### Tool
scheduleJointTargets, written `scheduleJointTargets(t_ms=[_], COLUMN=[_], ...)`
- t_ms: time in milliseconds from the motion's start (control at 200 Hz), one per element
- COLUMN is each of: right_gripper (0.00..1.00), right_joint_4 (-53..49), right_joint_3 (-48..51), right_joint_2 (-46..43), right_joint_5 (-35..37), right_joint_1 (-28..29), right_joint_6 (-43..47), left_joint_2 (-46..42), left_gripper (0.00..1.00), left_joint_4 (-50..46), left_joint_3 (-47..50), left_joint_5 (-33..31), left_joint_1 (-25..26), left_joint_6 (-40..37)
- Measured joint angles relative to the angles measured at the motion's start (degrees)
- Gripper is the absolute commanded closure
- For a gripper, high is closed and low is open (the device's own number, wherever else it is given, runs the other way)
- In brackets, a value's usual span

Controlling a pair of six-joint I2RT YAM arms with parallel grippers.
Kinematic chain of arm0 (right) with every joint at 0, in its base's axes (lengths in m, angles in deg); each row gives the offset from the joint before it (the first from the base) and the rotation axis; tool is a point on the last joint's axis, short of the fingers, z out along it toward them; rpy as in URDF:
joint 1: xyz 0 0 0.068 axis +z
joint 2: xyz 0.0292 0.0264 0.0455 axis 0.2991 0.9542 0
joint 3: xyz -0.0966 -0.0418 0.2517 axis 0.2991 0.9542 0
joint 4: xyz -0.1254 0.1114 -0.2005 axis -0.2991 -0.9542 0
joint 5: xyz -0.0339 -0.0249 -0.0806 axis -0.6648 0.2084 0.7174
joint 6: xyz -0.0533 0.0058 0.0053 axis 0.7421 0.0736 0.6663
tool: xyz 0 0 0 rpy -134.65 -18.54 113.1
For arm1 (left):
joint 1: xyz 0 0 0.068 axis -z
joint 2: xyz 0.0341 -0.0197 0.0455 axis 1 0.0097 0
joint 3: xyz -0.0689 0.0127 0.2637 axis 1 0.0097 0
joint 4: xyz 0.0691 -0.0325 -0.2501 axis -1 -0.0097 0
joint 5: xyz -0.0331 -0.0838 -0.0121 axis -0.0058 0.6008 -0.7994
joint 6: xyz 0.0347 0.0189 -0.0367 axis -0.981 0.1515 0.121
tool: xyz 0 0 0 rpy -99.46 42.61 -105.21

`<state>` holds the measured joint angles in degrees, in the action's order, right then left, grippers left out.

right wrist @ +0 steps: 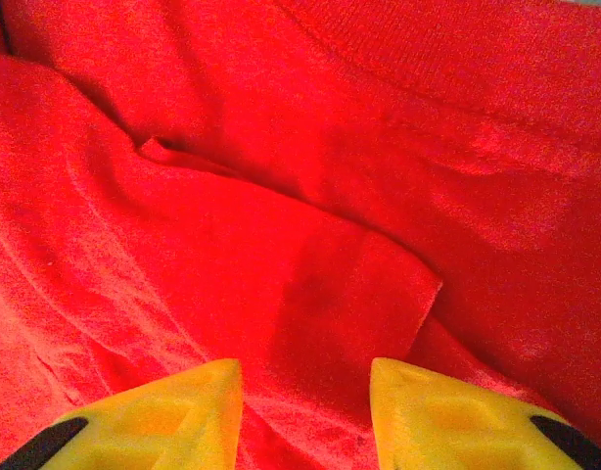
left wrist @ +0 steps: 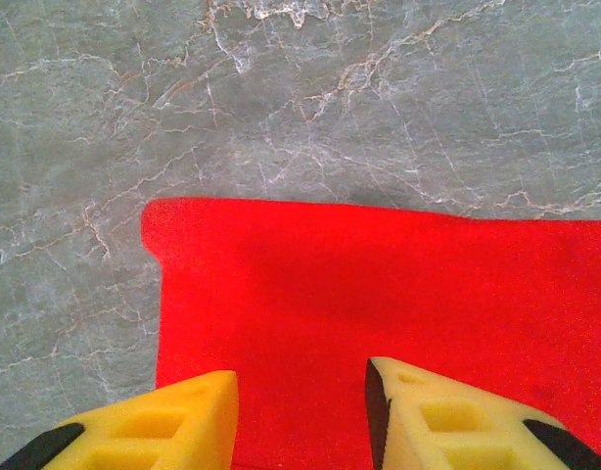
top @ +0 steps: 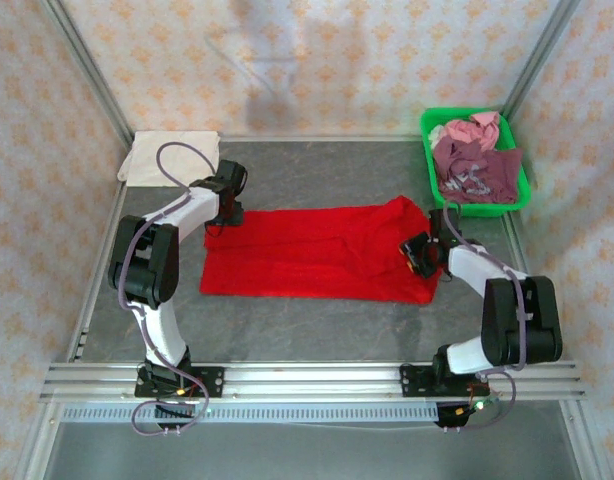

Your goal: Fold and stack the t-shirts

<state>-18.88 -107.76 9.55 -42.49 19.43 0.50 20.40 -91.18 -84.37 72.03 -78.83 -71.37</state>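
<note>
Your left pincer (left wrist: 300, 416) stands apart over the red tee's (top: 307, 255) flat end; your right pincer (right wrist: 305, 411), also apart, over its rumpled end. Both seem placed for a fold.

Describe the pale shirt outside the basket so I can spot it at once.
On the grey marbled table, go to the far left corner. The cream-white t-shirt lies there, a flat rectangle. Outside the basket it alone is pale: the red t-shirt sprawls mid-table, and the maroon and pink t-shirts are heaped in the green basket at the far right.
</note>
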Motion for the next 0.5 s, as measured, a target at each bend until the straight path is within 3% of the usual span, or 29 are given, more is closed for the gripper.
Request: scheduleJointTargets(t_ms=[270,495], right_gripper=[0.99,1.0], right_joint_4=[2.95,1.33], right_joint_3=[1.29,1.49], right_joint_2=[0.48,-2.99], right_joint_5=[0.2,0.22], right_joint_1=[0.0,0.0], right_joint_6=[-1.2,-1.14], left_joint_2=[0.0,0.0], left_gripper=[0.61,0.61], left_joint_4=[0.0,0.04], left_joint_3=[0.0,0.15], left_joint_5=[0.02,0.04], left_joint_1=[0.0,0.0], left_joint_6=[0.17,0.2])
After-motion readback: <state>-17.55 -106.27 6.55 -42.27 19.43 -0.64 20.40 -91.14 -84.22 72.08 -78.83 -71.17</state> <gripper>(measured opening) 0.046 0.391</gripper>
